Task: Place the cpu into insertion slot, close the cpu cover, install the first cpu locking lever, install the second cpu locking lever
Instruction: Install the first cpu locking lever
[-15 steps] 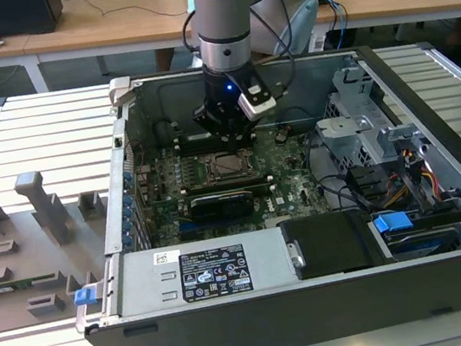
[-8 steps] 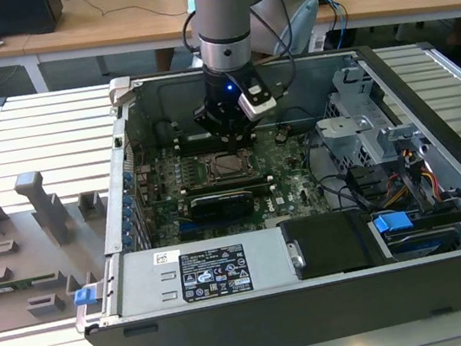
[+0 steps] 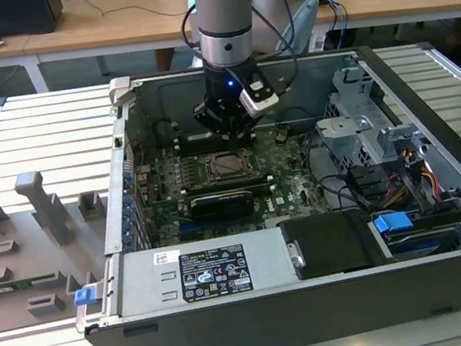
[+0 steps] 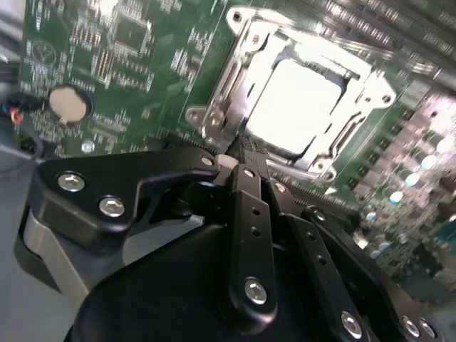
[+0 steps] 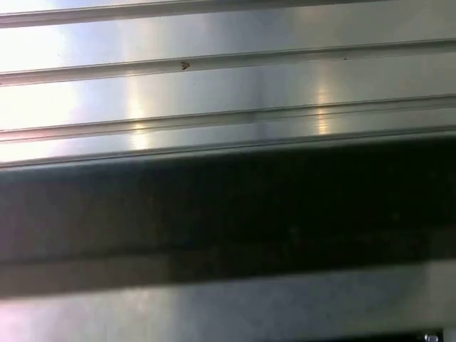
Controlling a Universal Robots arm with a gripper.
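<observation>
The cpu (image 3: 231, 164) lies flat in the socket in the middle of the green motherboard, and its silver top glares brightly (image 4: 293, 107) in the second wrist view. The cpu cover (image 4: 242, 68), a silvery frame, lies down around it (image 3: 215, 168). My gripper (image 3: 229, 136) hangs inside the open computer case just behind the socket. Its black fingers (image 4: 249, 187) are shut together, with the tips (image 4: 239, 162) at the socket's far edge. Whether they touch a locking lever cannot be told.
A long black card (image 3: 218, 203) lies in front of the socket. The power supply (image 3: 203, 274) fills the case front, and a drive cage (image 3: 356, 135) with cables stands at the exterior view's right. Grey fixtures (image 3: 42, 203) sit on the slatted table (image 5: 214, 92) outside. A coin battery (image 4: 69, 103) sits on the board.
</observation>
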